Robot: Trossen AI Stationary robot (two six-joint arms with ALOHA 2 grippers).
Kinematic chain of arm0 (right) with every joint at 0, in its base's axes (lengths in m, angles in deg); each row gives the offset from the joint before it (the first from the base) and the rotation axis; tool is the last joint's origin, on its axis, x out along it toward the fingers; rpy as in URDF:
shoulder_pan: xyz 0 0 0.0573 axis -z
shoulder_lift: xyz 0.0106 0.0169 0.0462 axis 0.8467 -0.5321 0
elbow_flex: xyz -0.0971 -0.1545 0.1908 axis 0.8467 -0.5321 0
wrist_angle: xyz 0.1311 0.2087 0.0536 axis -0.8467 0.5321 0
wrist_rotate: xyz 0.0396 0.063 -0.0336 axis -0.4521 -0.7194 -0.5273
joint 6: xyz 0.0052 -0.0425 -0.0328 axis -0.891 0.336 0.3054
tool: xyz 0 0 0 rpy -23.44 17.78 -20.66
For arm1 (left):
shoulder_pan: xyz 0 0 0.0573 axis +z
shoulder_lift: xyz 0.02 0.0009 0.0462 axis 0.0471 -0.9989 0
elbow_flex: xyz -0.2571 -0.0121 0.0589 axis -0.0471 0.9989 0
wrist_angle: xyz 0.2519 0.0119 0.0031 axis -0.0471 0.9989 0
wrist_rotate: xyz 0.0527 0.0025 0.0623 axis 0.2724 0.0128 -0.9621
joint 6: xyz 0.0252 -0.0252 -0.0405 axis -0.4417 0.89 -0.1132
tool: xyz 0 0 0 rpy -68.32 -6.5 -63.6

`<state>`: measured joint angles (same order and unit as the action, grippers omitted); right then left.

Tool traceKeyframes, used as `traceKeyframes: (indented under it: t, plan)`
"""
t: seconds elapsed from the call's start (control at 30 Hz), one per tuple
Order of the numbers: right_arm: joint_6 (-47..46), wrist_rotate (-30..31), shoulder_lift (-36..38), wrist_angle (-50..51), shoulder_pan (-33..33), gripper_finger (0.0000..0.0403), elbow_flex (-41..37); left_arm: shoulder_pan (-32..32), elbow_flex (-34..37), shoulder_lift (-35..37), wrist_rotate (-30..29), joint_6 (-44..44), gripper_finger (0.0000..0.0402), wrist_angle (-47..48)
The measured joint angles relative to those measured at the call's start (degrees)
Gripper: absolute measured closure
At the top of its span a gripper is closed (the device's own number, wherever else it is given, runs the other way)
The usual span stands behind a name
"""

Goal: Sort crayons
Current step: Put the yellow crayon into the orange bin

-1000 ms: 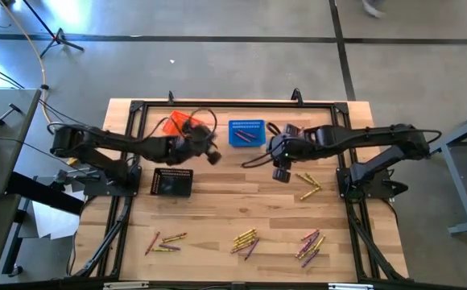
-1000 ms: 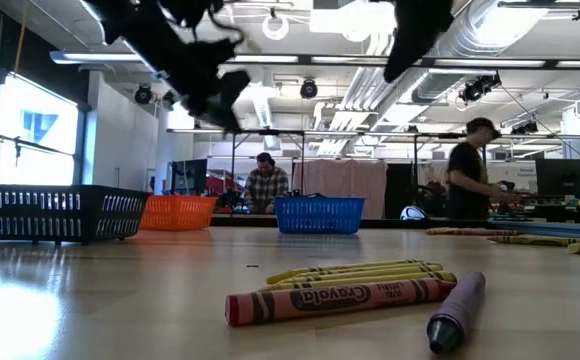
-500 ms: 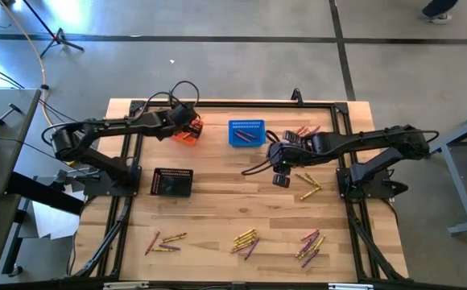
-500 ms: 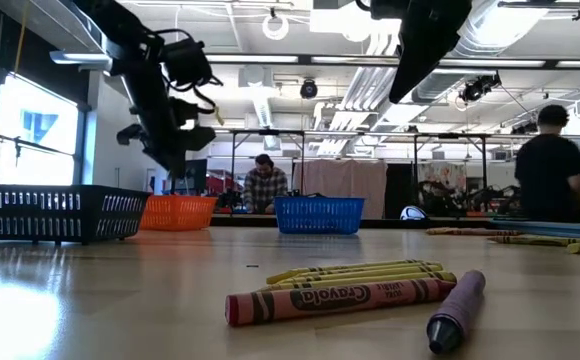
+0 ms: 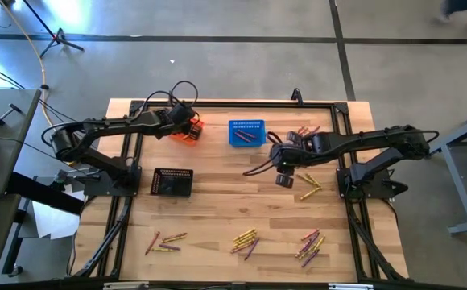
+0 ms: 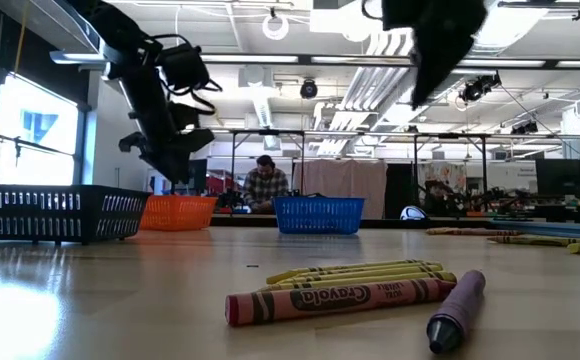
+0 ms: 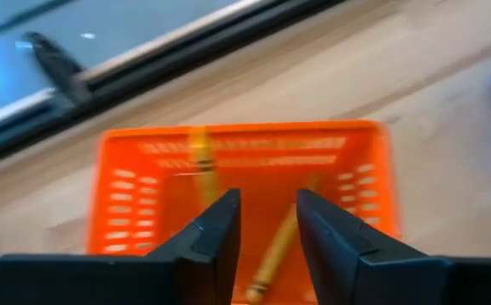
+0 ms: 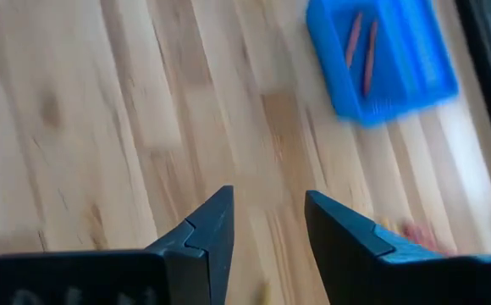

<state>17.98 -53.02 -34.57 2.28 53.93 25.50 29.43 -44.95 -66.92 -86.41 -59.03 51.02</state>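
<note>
Here the left gripper (image 5: 187, 126) hangs over the orange basket (image 5: 187, 131) at the far left of the counter (image 5: 217, 209), its fingers (image 7: 216, 233) spread apart with nothing between them. Below that gap, in the left wrist view, a yellow crayon (image 7: 273, 252) lies in the basket, and a second yellow crayon (image 7: 201, 161) lies by the basket's far wall. The right gripper (image 5: 286, 173) hovers over bare wood near the middle of the counter, just beside a small group of yellow crayons (image 5: 308, 184); its fingers (image 8: 207, 233) stand spread and empty. The blue basket (image 5: 246, 133) sits at the far edge between the two arms, and it holds two crayons (image 8: 361, 47) that look reddish, though the blur makes the colour hard to judge. A black basket (image 5: 173, 181) stands nearer the front, on the left side. More crayons are scattered well apart: a few at the far right edge (image 5: 304, 130), and three loose clusters along the front of the counter, left (image 5: 163, 241), centre (image 5: 245, 240) and right (image 5: 312, 246). In the low view a red crayon (image 6: 340, 297), several yellow ones and a purple crayon (image 6: 456, 312) lie close to the camera. A person (image 6: 263, 186) sits in the room beyond the baskets
</note>
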Motion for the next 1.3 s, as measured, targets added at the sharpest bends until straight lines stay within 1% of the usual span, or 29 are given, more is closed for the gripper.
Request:
traceKeyframes:
  t: [0.07, 0.17, 0.27, 0.33, 0.43, 0.53, 0.63, 0.73, 0.83, 0.97, 1.07, 1.2, 1.3]
  plan:
    - [-3.64, 0.48, 0.00, 6.26, 0.00, 0.0270, 0.00, -0.59, 0.00, 0.10, 4.28, -1.15, 0.0292, -2.44]
    - [-8.91, 2.88, 0.02, 13.08, -0.05, 0.0270, 0.00, -2.97, 0.00, 0.10, 11.38, -3.46, 0.0298, -9.09]
    - [-12.84, 5.27, 0.02, 16.71, -0.62, 0.0270, -0.01, -7.24, 0.00, 0.10, 17.13, -4.00, 0.0305, -17.95]
    - [-14.31, 5.01, 0.17, 15.72, -1.49, 0.0270, -1.18, -11.44, 0.00, 0.10, 19.10, -4.34, 0.0309, -23.19]
    - [-16.31, 2.50, 0.37, 13.67, -3.09, 0.0270, -5.43, -18.60, 0.00, 0.10, 19.04, -6.70, 0.0314, -29.49]
    - [-17.71, -1.33, 0.39, 11.42, -4.48, 0.0270, -11.31, -25.26, 0.00, 0.10, 18.21, -9.37, 0.0316, -34.02]
    - [-17.47, -6.55, 0.39, 9.96, -5.71, 0.0270, -17.18, -30.81, 0.00, 0.10, 15.38, -10.99, 0.0316, -37.46]
    - [-13.25, -12.45, 0.39, 7.46, -7.05, 0.0270, -21.97, -34.46, 0.00, 0.10, 11.79, -12.13, 0.0316, -40.07]
    - [-7.61, -15.67, 0.37, 4.09, -8.08, 0.0270, -25.34, -36.40, 0.00, 0.10, 8.73, -12.46, 0.0316, -41.96]
    - [-4.29, -16.23, 0.37, 2.81, -8.28, 0.0270, -27.37, -37.11, 0.00, 0.10, 6.74, -12.46, 0.0316, -43.88]
    - [-0.42, -17.77, 0.37, -0.17, -8.26, 0.0270, -28.43, -37.08, -0.02, 0.10, 6.61, -12.12, 0.0316, -44.64]
    - [4.26, -18.01, 0.37, -4.99, -8.26, 0.0270, -28.98, -37.08, -0.02, 0.10, 6.59, -12.02, 0.0316, -44.55]
    - [5.00, -18.28, 0.37, -6.80, -8.26, 0.0270, -28.98, -37.11, -0.02, 0.10, 6.58, -12.02, 0.0316, -44.39]
